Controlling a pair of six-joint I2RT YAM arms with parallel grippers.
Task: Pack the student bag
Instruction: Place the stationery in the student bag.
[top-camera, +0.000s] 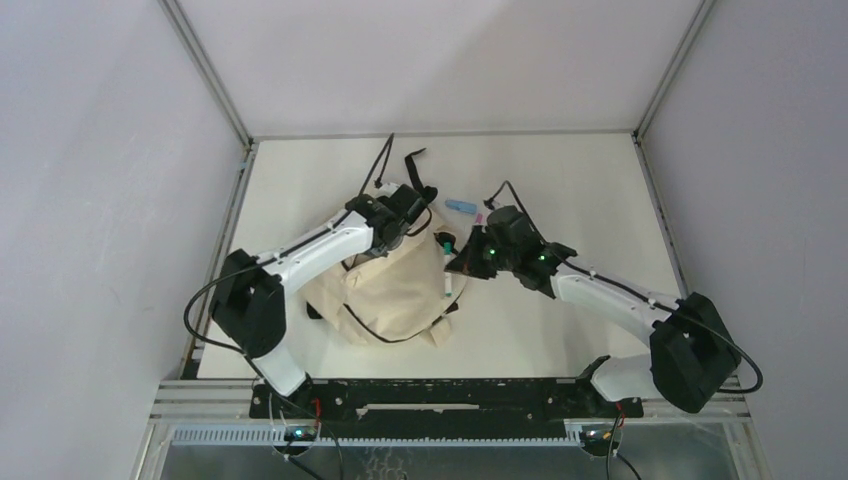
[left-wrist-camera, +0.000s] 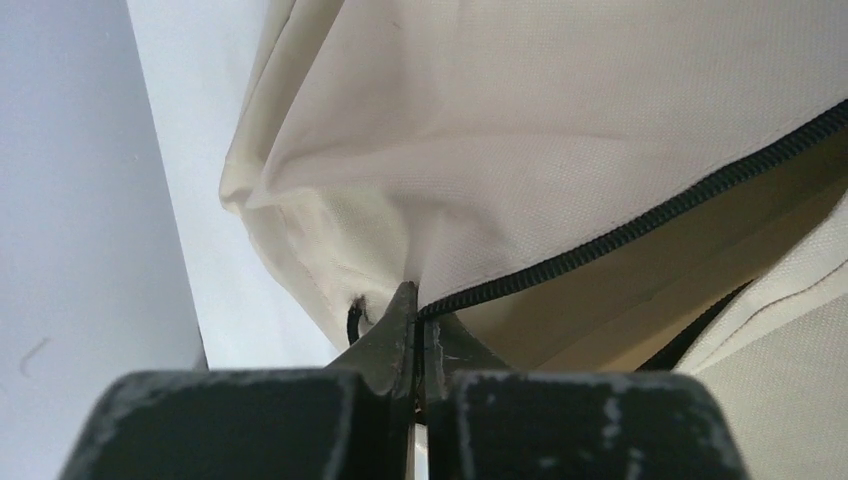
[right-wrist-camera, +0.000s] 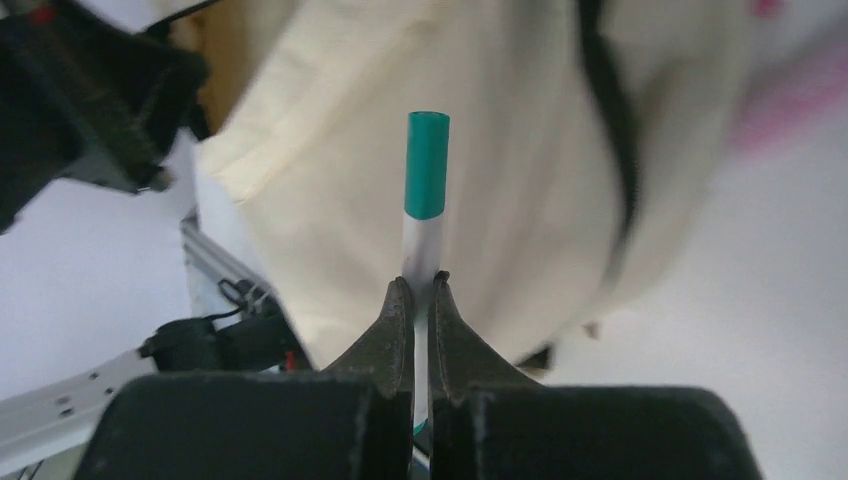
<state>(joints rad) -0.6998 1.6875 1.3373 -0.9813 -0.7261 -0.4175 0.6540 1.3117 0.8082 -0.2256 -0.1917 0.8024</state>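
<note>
We see the cream student bag (top-camera: 395, 295) lying left of centre on the white table (top-camera: 570, 170), our left gripper (left-wrist-camera: 415, 325) clenched on its fabric edge beside the black zipper (left-wrist-camera: 640, 225), while our right gripper (right-wrist-camera: 421, 300) grasps a green-capped white marker (right-wrist-camera: 427, 170) upright just beside the bag.

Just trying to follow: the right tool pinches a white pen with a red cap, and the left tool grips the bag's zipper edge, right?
The cap is green, not red; the right wrist view shows it. The right tool does pinch the white pen, and the left tool grips the bag at its zipper edge.
</note>
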